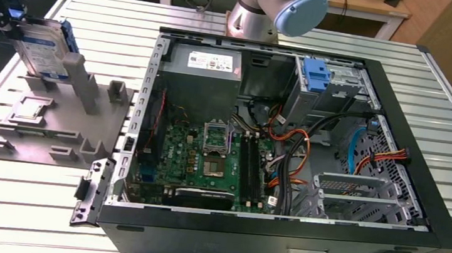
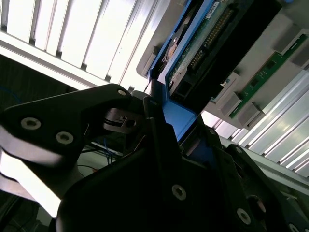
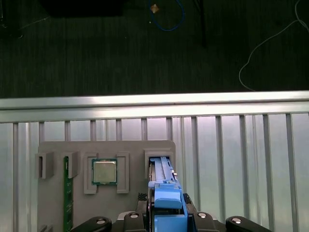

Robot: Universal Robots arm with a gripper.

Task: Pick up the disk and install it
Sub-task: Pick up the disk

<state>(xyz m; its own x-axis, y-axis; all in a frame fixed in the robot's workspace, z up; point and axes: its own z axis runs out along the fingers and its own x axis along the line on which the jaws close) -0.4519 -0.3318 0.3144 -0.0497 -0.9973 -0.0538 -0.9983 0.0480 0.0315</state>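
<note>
Upper left of the exterior view, your gripper (image 1: pixel 15 16) clamps the upright disk (image 1: pixel 42 50) (blue-framed), seemingly slotted in the grey stand (image 1: pixel 50 117).

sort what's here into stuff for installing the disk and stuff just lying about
For the job: the disk, gripped by the gripper; the open computer case.
Lying about: processor chip and memory stick on the grey stand; bare blue bracket in the case.

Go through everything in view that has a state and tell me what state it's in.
disk, upright, held over the grey stand.
gripper, shut on the disk's blue frame.
computer case, open, insides exposed.
blue bracket, seated in the case's drive bay.
processor chip, lying in a recess of the stand.
</note>
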